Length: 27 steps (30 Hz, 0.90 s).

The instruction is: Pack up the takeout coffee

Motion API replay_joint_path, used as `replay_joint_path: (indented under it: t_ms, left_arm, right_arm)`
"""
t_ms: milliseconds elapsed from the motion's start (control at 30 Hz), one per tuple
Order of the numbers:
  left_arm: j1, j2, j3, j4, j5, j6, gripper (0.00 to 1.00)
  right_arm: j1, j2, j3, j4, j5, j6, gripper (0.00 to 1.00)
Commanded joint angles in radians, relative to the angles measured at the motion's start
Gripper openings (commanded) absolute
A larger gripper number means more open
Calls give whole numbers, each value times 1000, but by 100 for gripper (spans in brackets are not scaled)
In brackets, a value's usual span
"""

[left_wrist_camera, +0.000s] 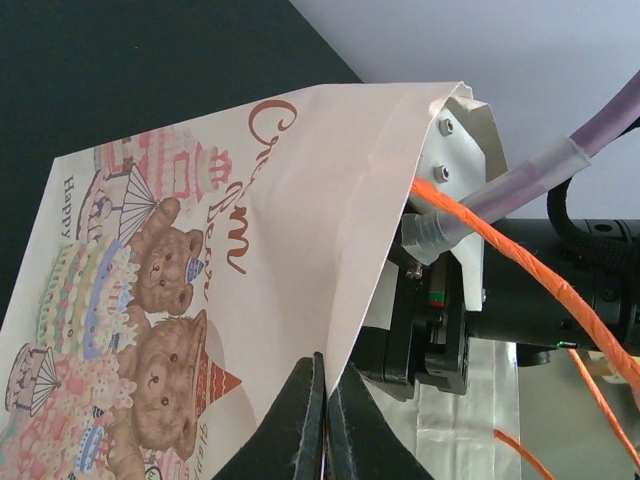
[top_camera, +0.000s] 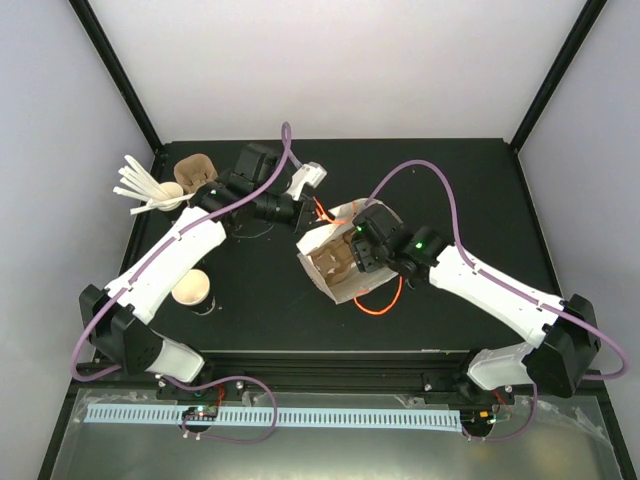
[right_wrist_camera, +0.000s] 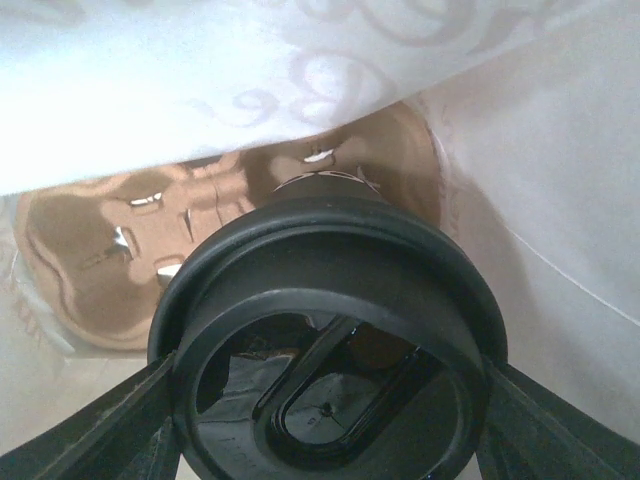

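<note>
one lidded cup (right_wrist_camera: pixel 330 300) held by the right gripper (right_wrist_camera: pixel 322 425) inside one bag (top_camera: pixel 345 288).

Soft, even overhead light — white walls (top_camera: pixel 330 60) bright, black worktop (top_camera: pixel 260 310) dull, shadows faint. Left wrist view: paper bag (left_wrist_camera: pixel 250 250) crisp, well lit. Right wrist view dimmer, warm — the lid (right_wrist_camera: pixel 330 265) close, slightly soft, faintly glinting.

A white paper bag (top_camera: pixel 345 292) printed with teddy bears (left_wrist_camera: pixel 165 250) and cakes is open on the black table (top_camera: pixel 260 300), with orange cord handles (left_wrist_camera: pixel 500 256) at its mouth. Inside the bag sits a brown moulded-pulp cup carrier (top_camera: pixel 328 262). Well left of the bag, toward the far edge, are a second pulp carrier (top_camera: pixel 195 170) and, just beside it, a cup of white stirrer sticks (top_camera: pixel 165 195).
</note>
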Motion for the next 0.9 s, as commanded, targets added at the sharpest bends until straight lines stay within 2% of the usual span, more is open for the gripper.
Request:
replay_joint_path:
  t_ms: [0, 300, 433, 867]
  left_arm:
    - [0, 11, 39, -34, 54, -2, 2]
    - [-1, 24, 40, -24, 73, -21, 1]
    - [0, 26, 42, -23, 75, -21, 2]
    - [0, 41, 41, -39, 65, -11, 2]
  right_arm:
    - [-12, -27, -4, 95, 62, 28, 43]
    - [-23, -57, -57, 169, 65, 22, 42]
    - [-35, -18, -60, 161, 68, 30, 42]
    - [-65, 33, -83, 216, -75, 3, 40]
